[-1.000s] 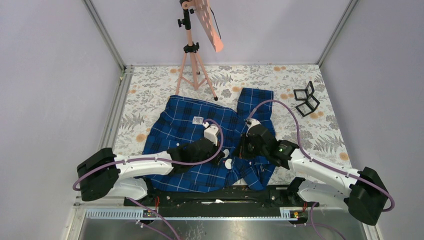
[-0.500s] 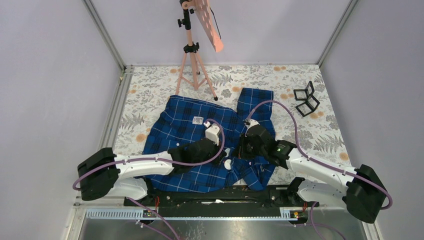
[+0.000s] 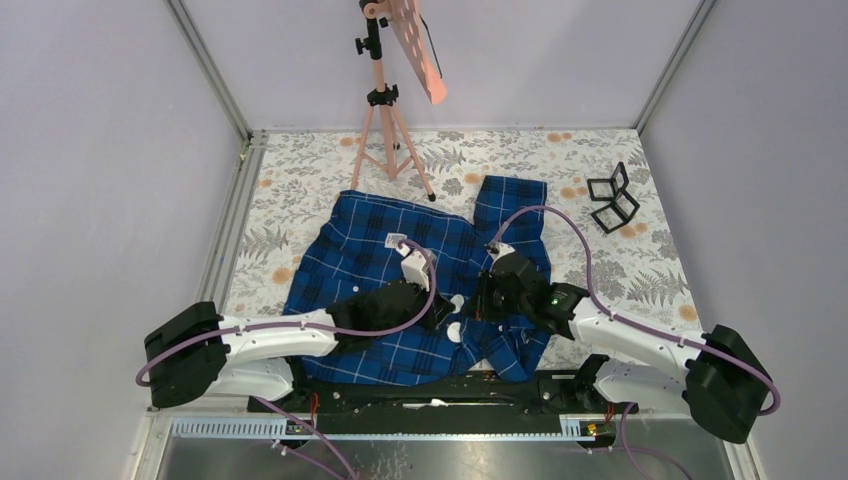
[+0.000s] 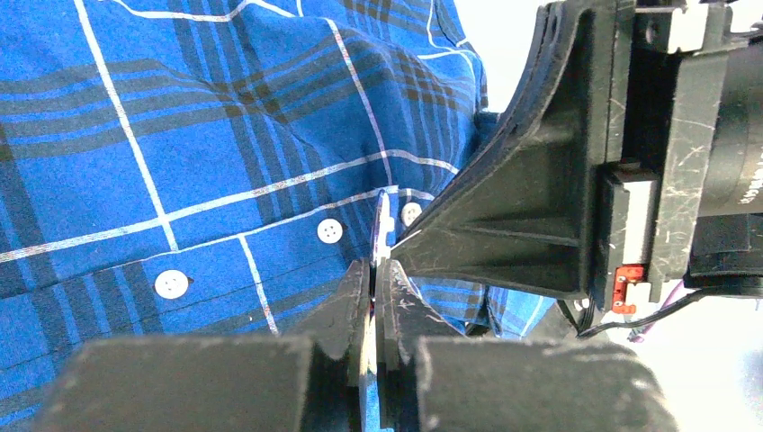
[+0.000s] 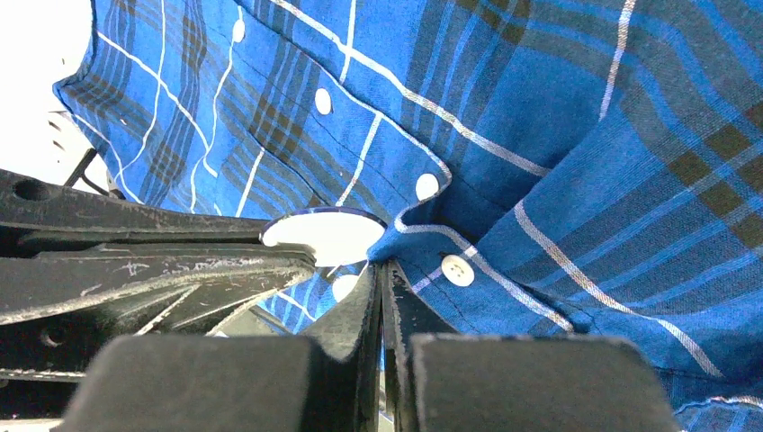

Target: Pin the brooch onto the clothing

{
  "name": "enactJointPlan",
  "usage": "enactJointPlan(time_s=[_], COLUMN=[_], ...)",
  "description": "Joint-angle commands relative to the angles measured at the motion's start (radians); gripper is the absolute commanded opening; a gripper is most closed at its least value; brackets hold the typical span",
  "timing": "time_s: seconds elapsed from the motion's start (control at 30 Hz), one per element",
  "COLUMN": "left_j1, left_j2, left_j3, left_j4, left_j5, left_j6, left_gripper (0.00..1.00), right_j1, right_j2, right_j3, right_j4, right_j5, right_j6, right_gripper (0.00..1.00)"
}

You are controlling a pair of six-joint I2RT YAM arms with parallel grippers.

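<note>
The clothing, a dark-blue plaid shirt (image 3: pixel 370 260) with white buttons, lies spread on the floral table. My left gripper (image 3: pixel 447 305) is shut on the brooch (image 3: pixel 457 301), a thin white disc. The disc is edge-on in the left wrist view (image 4: pixel 382 225), held between the fingers of that gripper (image 4: pixel 373 270). My right gripper (image 3: pixel 478 300) is shut on the shirt's buttoned edge (image 5: pixel 423 238) and lifts a fold of it; its jaws (image 5: pixel 382 270) are closed on the cloth. The brooch (image 5: pixel 324 236) touches that lifted fold. The two grippers almost meet.
A pink tripod stand (image 3: pixel 385 100) stands behind the shirt. Black folding frames (image 3: pixel 612 200) lie at the back right. A second small white piece (image 3: pixel 457 328) lies on the shirt just below the grippers. Grey walls enclose the table.
My left gripper has risen a little with the brooch. The right gripper has sunk slightly, still holding the shirt's edge.
</note>
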Motion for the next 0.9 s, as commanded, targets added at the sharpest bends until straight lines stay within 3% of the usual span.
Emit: enactJointPlan(time_s=[0.0,0.57,0.87], left_j1=[-0.003,-0.004,-0.013], left_j2=[-0.029,0.028,0.037], left_j3=[0.01,0.058,0.059], left_j4=[0.011,-0.059,-0.023], left_j5=[-0.046,-0.027,-0.003], left_j6=[-0.01,0.044,0.085], left_gripper=[0.0,0.0,0.0], right_j1=[0.009,0.01,0.01], right_j2=[-0.047,-0.197,-0.162], right_j3=[-0.011,-0.036,-0.028], right_j4=[0.028,0.051,0.066], right_j5=[0.019,0.063,0.039], right_j6=[0.01,0.015,0.011], right_gripper=[0.0,0.0,0.0])
